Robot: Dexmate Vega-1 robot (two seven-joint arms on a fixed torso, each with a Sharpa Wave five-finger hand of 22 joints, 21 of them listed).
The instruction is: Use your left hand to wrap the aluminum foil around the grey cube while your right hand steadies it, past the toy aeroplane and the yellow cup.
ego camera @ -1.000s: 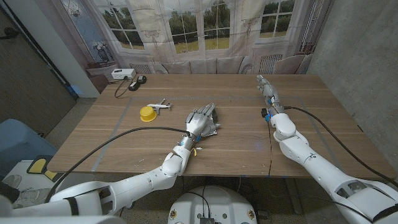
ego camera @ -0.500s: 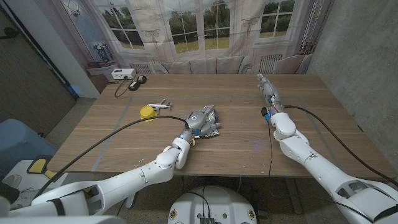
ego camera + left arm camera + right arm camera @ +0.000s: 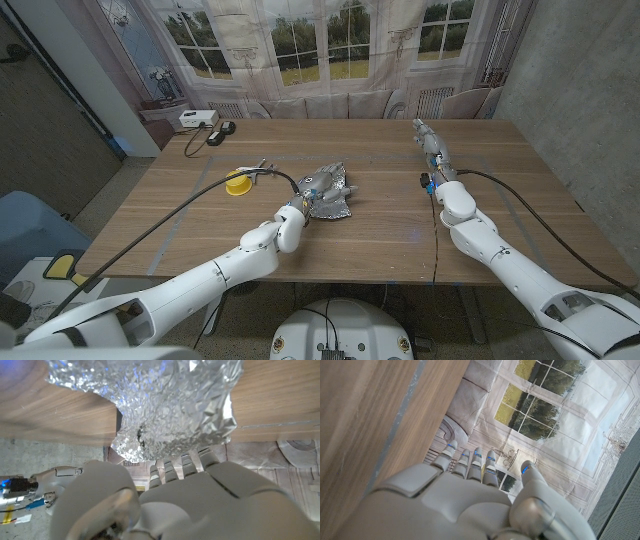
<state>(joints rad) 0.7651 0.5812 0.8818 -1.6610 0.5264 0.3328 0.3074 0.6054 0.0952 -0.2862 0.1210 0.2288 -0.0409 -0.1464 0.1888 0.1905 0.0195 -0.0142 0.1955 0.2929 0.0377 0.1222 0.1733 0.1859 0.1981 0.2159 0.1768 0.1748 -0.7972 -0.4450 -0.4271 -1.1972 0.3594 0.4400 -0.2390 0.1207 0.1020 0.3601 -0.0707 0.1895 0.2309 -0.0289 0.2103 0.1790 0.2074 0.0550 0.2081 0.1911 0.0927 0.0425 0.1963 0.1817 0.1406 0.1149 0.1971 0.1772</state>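
The crumpled aluminum foil [image 3: 336, 192] lies near the middle of the table, spread out. My left hand [image 3: 312, 187] sits on its near left side, fingers stretched toward the foil and not gripping it. In the left wrist view the fingers [image 3: 186, 462] reach the foil's [image 3: 170, 405] edge. The grey cube is hidden, presumably under the foil. The yellow cup [image 3: 237, 182] and the toy aeroplane [image 3: 262, 168] stand left of the foil. My right hand [image 3: 428, 138] stands far off at the back right, fingers straight, holding nothing; the right wrist view shows it [image 3: 465, 495] the same way.
A white box [image 3: 197, 118] and a black device [image 3: 219, 130] with a cable lie at the table's back left corner. Tape lines mark the wooden table [image 3: 400, 235]. A blue seat [image 3: 30, 225] stands off the left side.
My left hand has opened wider at the foil, and has drawn back to the left. The foil lies flatter, spread out. The right hand has not moved.
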